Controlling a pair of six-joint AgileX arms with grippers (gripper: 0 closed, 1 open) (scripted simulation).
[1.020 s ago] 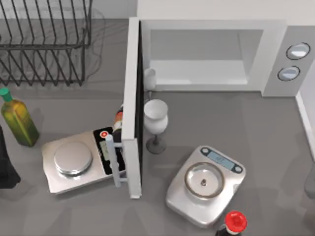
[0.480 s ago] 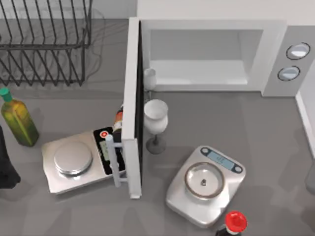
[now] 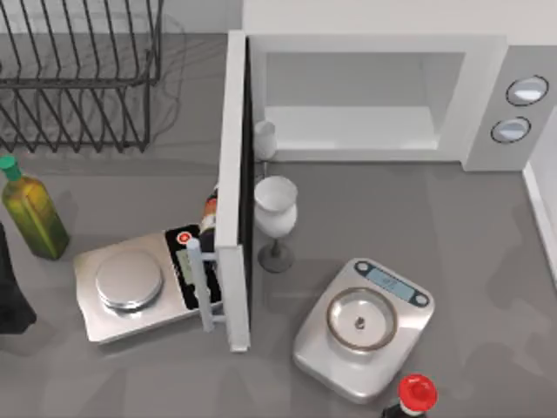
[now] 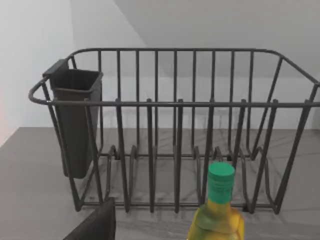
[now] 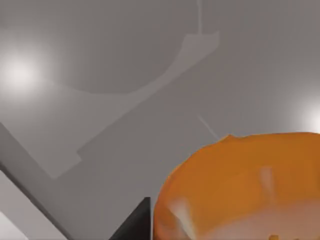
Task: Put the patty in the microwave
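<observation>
The microwave [image 3: 374, 96] stands at the back right of the table. Its door [image 3: 233, 187] is swung wide open toward the front, and the pale cavity [image 3: 352, 126] holds nothing. An orange patty [image 5: 240, 175] sits very close in the right wrist view, above the grey table. My right gripper [image 5: 230, 232] is shut on it, with one dark finger [image 5: 136, 222] against its side. My left arm [image 3: 10, 292] stays parked at the table's left edge.
A black wire dish rack [image 3: 83, 74] stands at the back left, with an olive oil bottle [image 3: 30, 209] in front of it. Two silver scales [image 3: 130, 283] [image 3: 361, 326], a white wine glass [image 3: 275, 213] and a red-capped bottle [image 3: 413, 396] crowd the front.
A faint grey shape at the table's right edge has slid out of the top view. Nothing on the table has moved.
</observation>
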